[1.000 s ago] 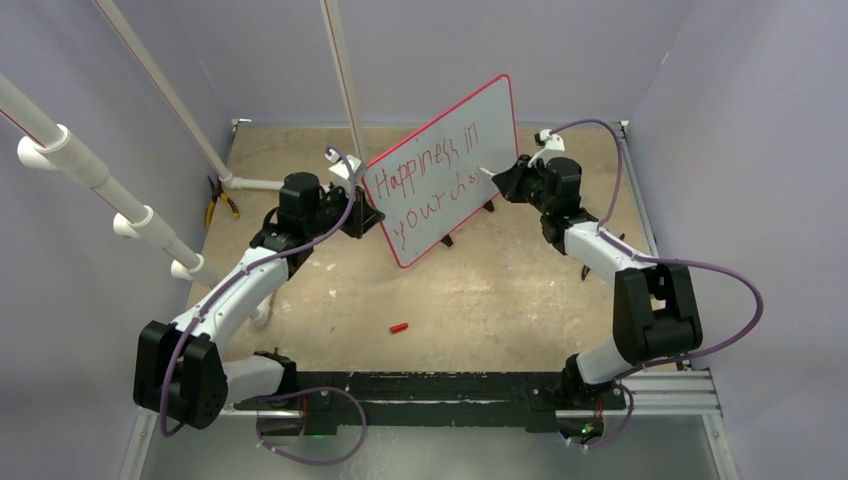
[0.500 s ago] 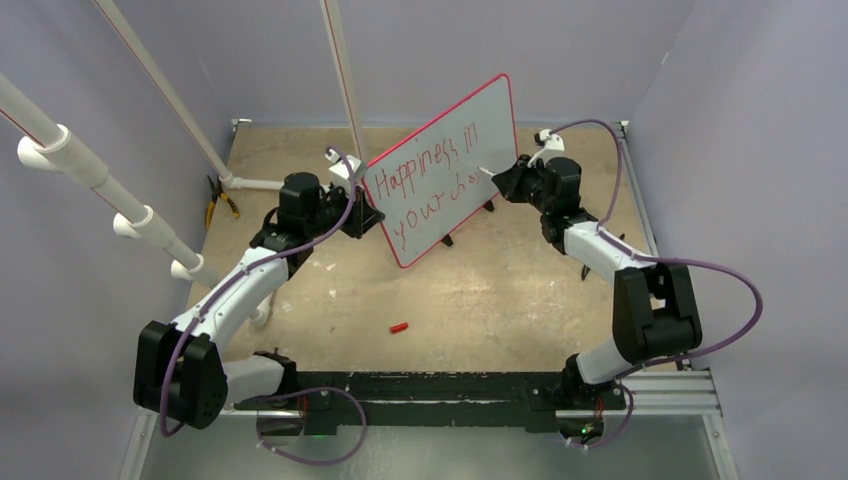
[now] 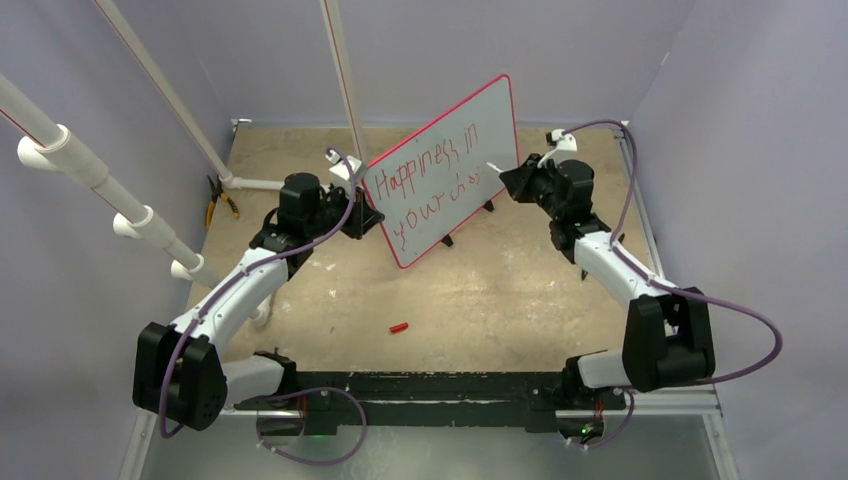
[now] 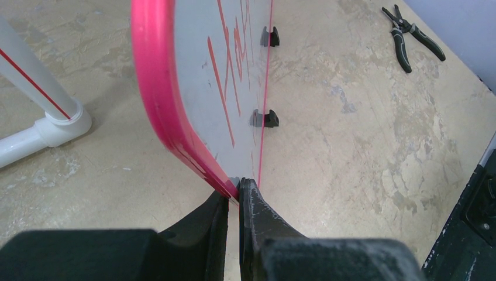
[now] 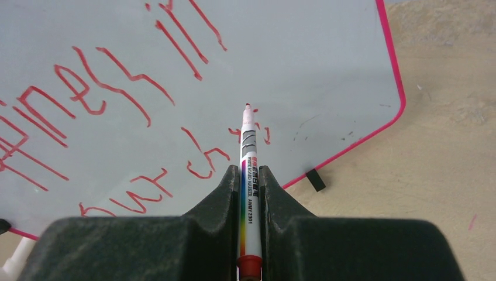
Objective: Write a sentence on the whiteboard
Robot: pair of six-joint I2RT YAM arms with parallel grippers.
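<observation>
The whiteboard (image 3: pixel 470 130) stands tilted on black feet at the table's back middle, red rim, pale surface. The sentence (image 3: pixel 425 185) runs across it in two slanted red lines; it also shows in the right wrist view (image 5: pixel 111 88). My left gripper (image 3: pixel 366 215) is shut on the board's lower left rim (image 4: pixel 175 140). My right gripper (image 3: pixel 512 178) is shut on a white marker (image 5: pixel 248 170) with a red tip. The tip sits just off the board, right of the last letters of the lower line.
A red marker cap (image 3: pixel 399 327) lies on the table in front. Yellow-handled pliers (image 3: pixel 215 205) lie at the left by a white pipe stand (image 3: pixel 250 183); a black pair at the right by my right arm shows in the left wrist view (image 4: pixel 409 38). White pipes cross the upper left.
My right arm has swung to the right and drawn the marker tip back a little from the board. The left arm and the board have not moved.
</observation>
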